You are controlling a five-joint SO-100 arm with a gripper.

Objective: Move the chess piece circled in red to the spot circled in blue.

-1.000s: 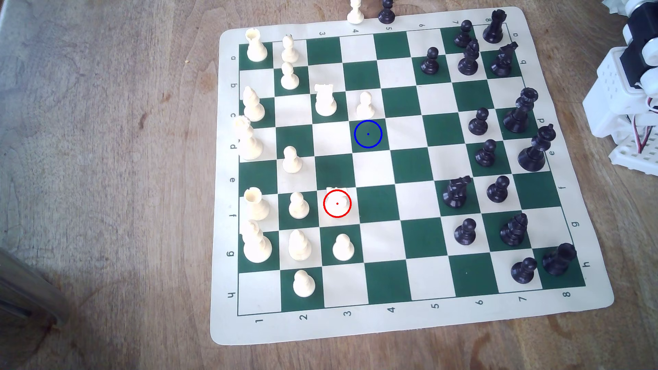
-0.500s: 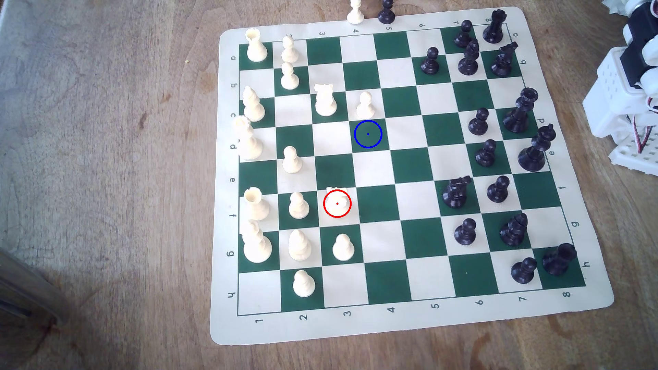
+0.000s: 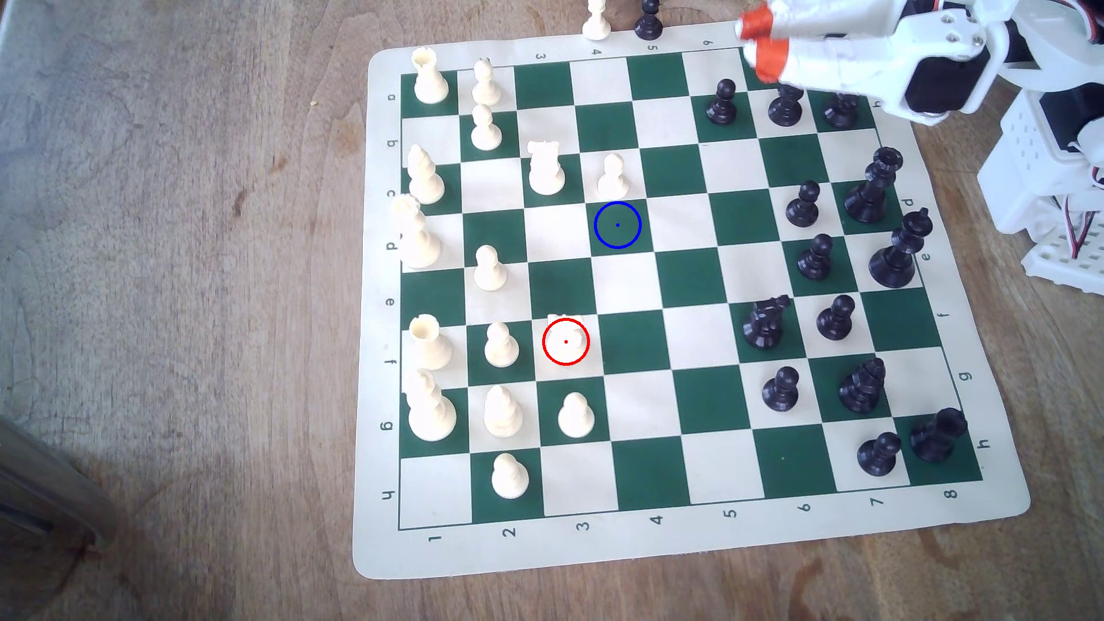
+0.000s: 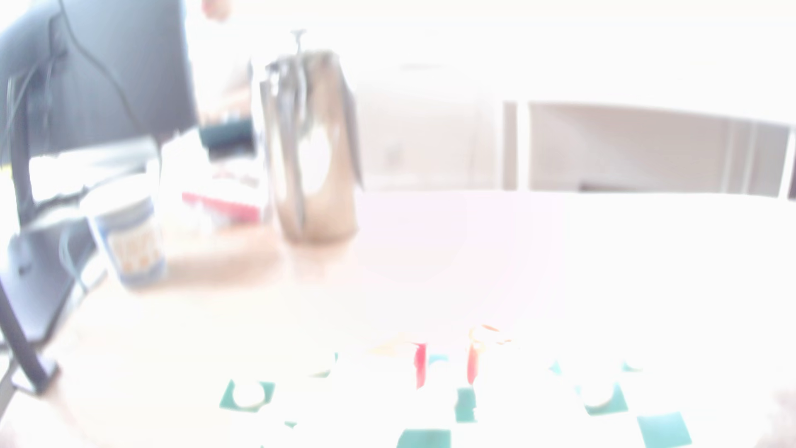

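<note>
gripper (image 3: 757, 45) above board's far edge near file 6-7, orange-tipped jaws narrowly parted, holding nothing | white knight (image 3: 566, 334) upright on red-ringed cream square f3, toward 7 o'clock from jaws, well apart | blue-ringed green square (image 3: 618, 225) d4 lies between, vacant

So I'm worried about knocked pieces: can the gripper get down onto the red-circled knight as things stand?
Probably yes. The gripper hangs over the board's far corner, far from the knight. The squares on the knight's open side are bare; cream pawns stand on two neighbouring squares, so the fingers have little room there.
</note>
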